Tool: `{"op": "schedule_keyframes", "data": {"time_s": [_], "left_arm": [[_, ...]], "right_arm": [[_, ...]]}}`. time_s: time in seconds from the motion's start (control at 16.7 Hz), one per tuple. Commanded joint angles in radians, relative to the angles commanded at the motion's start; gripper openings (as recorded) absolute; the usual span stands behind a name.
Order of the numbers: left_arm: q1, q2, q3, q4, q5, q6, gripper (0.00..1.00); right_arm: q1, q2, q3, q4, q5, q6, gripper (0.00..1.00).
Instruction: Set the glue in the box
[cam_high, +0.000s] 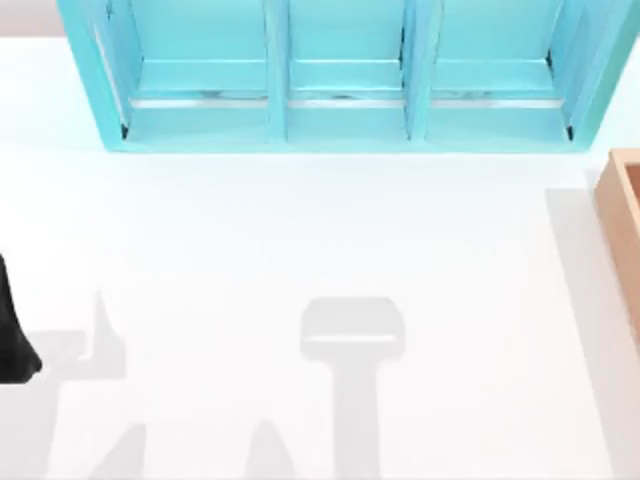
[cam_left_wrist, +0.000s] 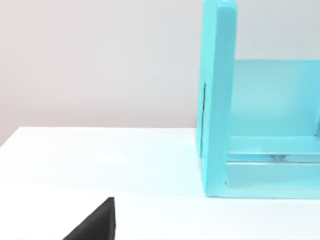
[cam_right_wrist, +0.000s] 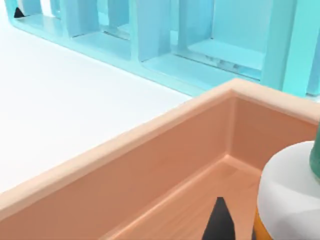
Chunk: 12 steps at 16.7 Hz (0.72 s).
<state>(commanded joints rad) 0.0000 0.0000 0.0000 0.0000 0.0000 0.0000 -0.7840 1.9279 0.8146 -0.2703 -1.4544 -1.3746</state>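
- The glue (cam_right_wrist: 292, 195), white shoulder over an orange label band, stands close to my right wrist camera, within the walls of the box (cam_right_wrist: 125, 145), a corner of the box just beyond it.
- A dark fingertip (cam_right_wrist: 218, 220) of my right tool shows over the box floor; I cannot tell its grip.
- The box (cam_high: 625, 225) sits at the counter's (cam_high: 300, 250) right edge, near the turquoise shelf unit (cam_high: 340, 90).
- My left arm (cam_high: 12, 330) rests at the left edge; I cannot tell its tool's grip.

Wide open white table (cam_high: 300, 240) mid-way; turquoise shelf (cam_high: 340, 75) blocks the far edge, tan box (cam_high: 622, 230) walls off the right
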Motion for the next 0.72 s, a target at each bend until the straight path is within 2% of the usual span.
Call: {"op": "schedule_keyframes", "data": {"time_s": [0.54, 0.72], "left_arm": [[0.0, 0.0, 0.0, 0.0, 0.0, 0.0, 1.0], [0.0, 0.0, 0.0, 0.0, 0.0, 0.0, 1.0]], "right_arm": [[0.0, 0.0, 0.0, 0.0, 0.0, 0.0, 0.98], [0.0, 0.0, 0.0, 0.0, 0.0, 0.0, 1.0]]}}
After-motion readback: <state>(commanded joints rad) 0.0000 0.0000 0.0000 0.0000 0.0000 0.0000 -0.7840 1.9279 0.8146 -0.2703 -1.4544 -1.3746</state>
